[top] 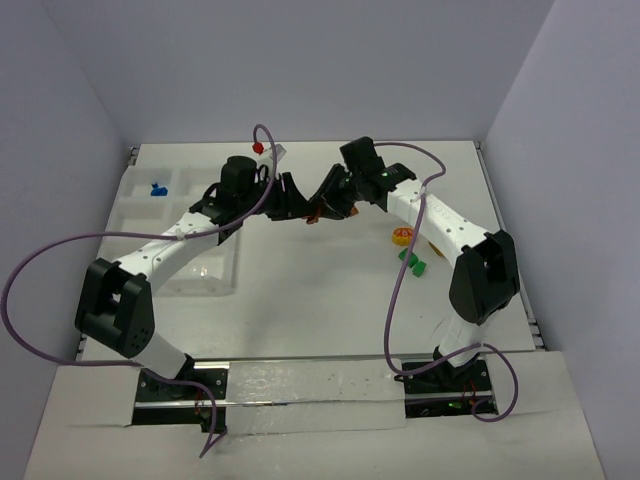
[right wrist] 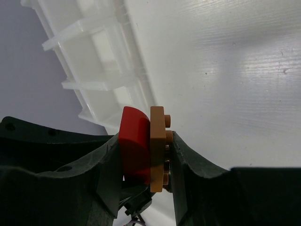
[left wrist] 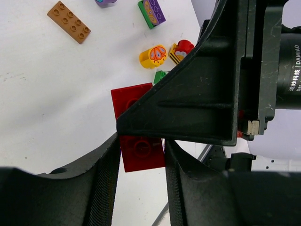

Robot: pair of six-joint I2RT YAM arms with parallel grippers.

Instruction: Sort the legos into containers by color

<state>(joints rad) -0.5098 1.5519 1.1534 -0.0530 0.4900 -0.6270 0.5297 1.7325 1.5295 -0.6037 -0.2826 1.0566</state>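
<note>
Black fingers of the left hand are filling the bottom of the left wrist view. A red lego is sitting between them with its two side edges flush against the pads, so this hand is looking pinched onto it rather than spread. One finger of the right hand is lying across the middle of that lego. In its own view the right hand is pinching a stack: the red lego pressed face to face with a tan plate, one finger on each outer face.

Both hands are meeting over the middle of the desk. The red lego's long axis is running straight out from the left hand, in line with its fingers, while the right hand is crossing it from the side. The tray is lying to the left, much nearer the left arm, with a blue lego sitting in a far compartment. I am judging that the coming move is the right hand letting go, leaving the red and tan stack whole in the left hand.

The right finger is hiding the seam between the two pieces from the left wrist view, so I cannot tell whether they are locked together. From above, both hands are merging into one dark mass.
</note>
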